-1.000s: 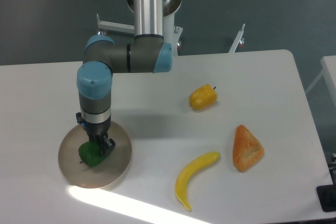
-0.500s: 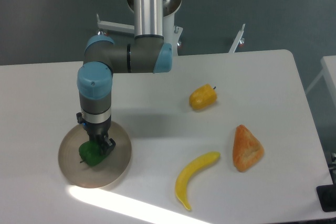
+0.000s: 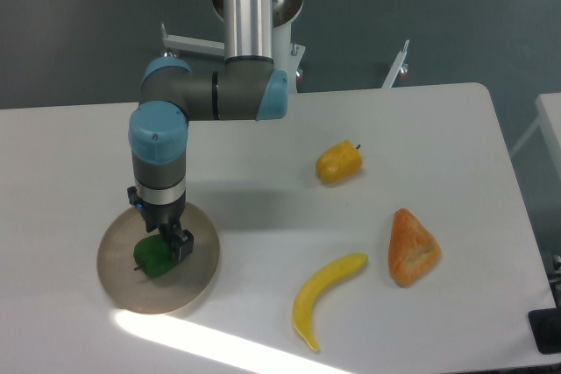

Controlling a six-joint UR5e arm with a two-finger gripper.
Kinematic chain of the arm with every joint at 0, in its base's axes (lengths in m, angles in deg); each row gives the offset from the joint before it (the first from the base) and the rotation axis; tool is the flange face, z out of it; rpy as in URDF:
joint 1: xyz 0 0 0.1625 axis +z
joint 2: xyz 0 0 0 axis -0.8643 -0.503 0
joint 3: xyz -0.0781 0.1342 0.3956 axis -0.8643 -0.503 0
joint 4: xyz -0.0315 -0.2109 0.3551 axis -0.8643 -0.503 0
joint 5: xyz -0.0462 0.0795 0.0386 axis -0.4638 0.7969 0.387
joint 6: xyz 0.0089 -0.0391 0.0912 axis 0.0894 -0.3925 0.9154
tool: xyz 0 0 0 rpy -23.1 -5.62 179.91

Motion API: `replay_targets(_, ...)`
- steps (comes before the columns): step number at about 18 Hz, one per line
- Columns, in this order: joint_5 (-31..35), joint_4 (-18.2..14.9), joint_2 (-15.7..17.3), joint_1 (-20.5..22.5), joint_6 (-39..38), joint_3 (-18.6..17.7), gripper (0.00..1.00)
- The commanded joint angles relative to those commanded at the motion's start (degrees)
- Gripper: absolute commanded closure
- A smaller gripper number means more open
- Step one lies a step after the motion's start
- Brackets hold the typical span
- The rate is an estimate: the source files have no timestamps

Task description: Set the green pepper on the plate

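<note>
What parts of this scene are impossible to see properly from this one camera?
- Green pepper: right side covered by the fingers; whether it rests on the plate is unclear.
- Arm base: cut off by the top edge.

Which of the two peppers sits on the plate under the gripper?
The green pepper, lying on the plate at the gripper. The yellow pepper lies on the bare table, far to the right, with nothing near it.
</note>
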Motion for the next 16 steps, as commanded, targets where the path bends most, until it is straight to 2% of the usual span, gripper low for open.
replay_targets(1,0.0,0.0,0.3,0.3,0.0,0.1,0.01)
replay_targets(4,0.0,-0.1,1.7,0.9,0.3,0.2,0.01)
replay_targets(7,0.1,-0.2,2.3,3.7,0.5,0.2,0.00)
replay_targets(16,0.6,-1.1,3.8,16.4,8.4,4.2,0.00)
